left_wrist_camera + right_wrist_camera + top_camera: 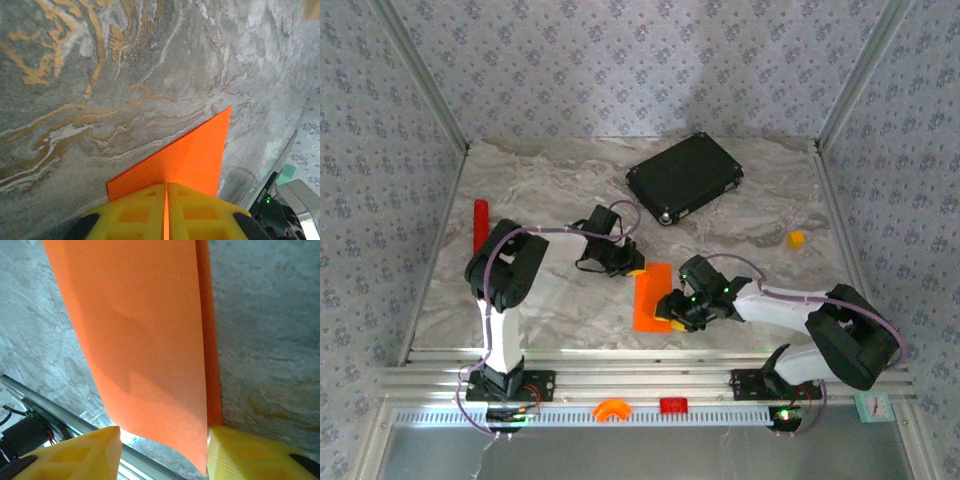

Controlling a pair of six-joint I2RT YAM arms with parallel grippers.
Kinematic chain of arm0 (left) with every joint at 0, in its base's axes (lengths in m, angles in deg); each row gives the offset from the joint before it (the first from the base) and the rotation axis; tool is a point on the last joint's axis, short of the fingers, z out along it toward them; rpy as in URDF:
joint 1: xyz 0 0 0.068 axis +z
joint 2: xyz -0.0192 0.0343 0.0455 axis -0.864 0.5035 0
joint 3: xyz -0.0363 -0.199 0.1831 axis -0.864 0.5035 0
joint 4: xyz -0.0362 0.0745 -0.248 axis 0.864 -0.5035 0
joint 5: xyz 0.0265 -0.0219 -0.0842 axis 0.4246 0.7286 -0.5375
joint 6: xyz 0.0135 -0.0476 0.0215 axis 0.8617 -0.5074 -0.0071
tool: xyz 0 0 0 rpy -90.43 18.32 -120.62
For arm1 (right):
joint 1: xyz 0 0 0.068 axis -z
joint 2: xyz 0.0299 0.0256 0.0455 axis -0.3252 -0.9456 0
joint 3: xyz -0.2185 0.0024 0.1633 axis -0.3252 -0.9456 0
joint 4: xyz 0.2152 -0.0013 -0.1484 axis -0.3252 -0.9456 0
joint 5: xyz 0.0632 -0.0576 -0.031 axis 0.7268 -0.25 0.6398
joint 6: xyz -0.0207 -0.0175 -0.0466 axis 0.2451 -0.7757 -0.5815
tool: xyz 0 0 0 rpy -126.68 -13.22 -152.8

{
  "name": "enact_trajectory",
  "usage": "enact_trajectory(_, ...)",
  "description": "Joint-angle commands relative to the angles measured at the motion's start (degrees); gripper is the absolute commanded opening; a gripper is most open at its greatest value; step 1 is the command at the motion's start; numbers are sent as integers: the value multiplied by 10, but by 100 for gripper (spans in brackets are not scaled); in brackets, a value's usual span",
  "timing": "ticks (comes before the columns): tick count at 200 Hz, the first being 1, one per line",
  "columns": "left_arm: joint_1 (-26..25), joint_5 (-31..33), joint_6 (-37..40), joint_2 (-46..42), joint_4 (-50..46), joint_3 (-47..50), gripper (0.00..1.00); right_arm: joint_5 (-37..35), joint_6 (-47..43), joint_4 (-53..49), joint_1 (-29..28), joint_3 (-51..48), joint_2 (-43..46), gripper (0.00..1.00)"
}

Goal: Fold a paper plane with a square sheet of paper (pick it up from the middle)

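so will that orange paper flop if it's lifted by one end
Probably floppy: the paper bows in a curve between the right end effector's fingers. Likely thin and light: it shows as a hairline between the left end effector's shut fingers. Doubled layers at one edge may stiffen it slightly.

- Desk (550, 300): grey marbled top with tan veins, under both hands.
- Black flat case (685, 177): lies flat, beyond the left hand (634, 270) and off to its right, well apart from it.
- Red cylinder (480, 226): well to the left of the left hand, near the desk's left edge.
- Small orange-yellow lump (796, 239): beyond the right hand (672, 318) and well to its right.
- Orange curved piece (612, 409) and red block (672, 405): on the front rail, nearer than both hands, near each other but apart.
- Patterned wallpaper (620, 60): behind and on both sides.
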Motion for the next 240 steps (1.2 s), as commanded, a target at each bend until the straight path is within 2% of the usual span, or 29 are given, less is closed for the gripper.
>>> enact_trajectory(1, -2, 29, 5, 13, -37, 16, 12, 5, 7, 13, 3, 16, 4, 46)
enact_trajectory(63, -6, 29, 3, 11, -38, 14, 12, 50, 2, 101, 55, 19, -20, 45)
enact_trajectory(103, -8, 29, 2, 8, -43, 9, 12, 93, -17, 135, 99, 22, -55, 32)
enact_trajectory(147, -10, 32, 3, 10, -52, -1, 12, 124, -36, 151, 134, 24, -82, 25)
enact_trajectory(191, -12, 31, -4, -6, -43, -3, 12, 149, -40, 178, 146, 27, -105, 7)
enact_trajectory(202, -11, 33, -5, -19, -34, -2, 12, 149, -41, 180, 147, 30, -109, 5)
enact_trajectory(240, -10, 74, 4, -91, -37, 4, 24, 137, -39, 179, 154, 48, -119, 3)
